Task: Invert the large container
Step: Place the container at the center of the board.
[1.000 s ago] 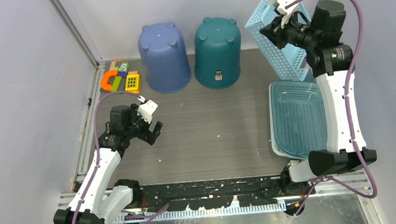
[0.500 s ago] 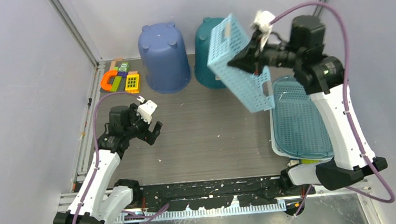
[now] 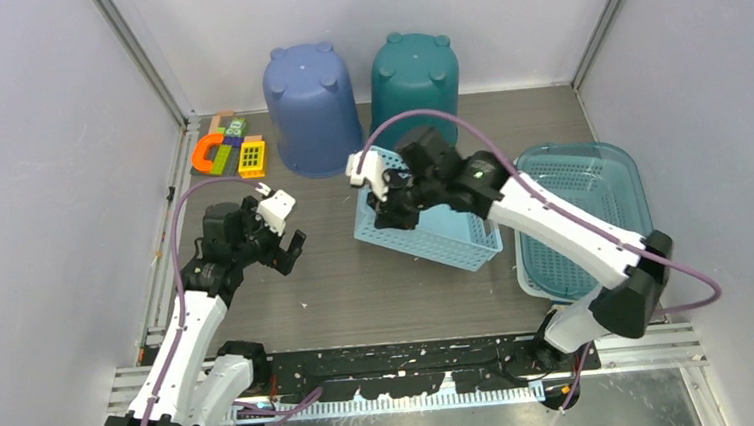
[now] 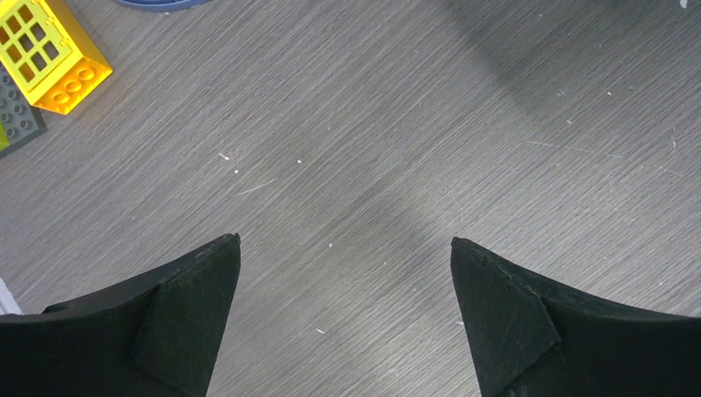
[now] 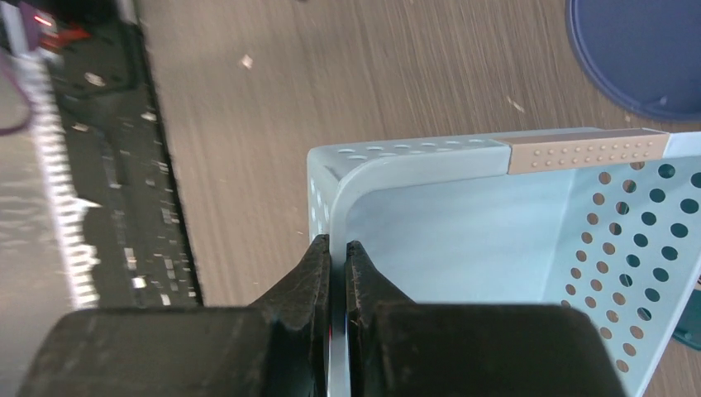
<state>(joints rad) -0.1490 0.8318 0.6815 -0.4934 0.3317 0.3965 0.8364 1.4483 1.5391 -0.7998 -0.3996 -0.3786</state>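
Right wrist view is showing the right jaws pinching shut on the rim of a small pale-blue basket (image 5: 463,240) near its corner. That basket is held open side up over mid-bench (image 4: 372,124), clear of the wood. Over on the other side, the left jaws are standing wide apart and holding nothing, hanging near a yellow block (image 4: 50,58). At the right edge the large teal basket (image 3: 596,178) is lying open side up, just beside the small one.
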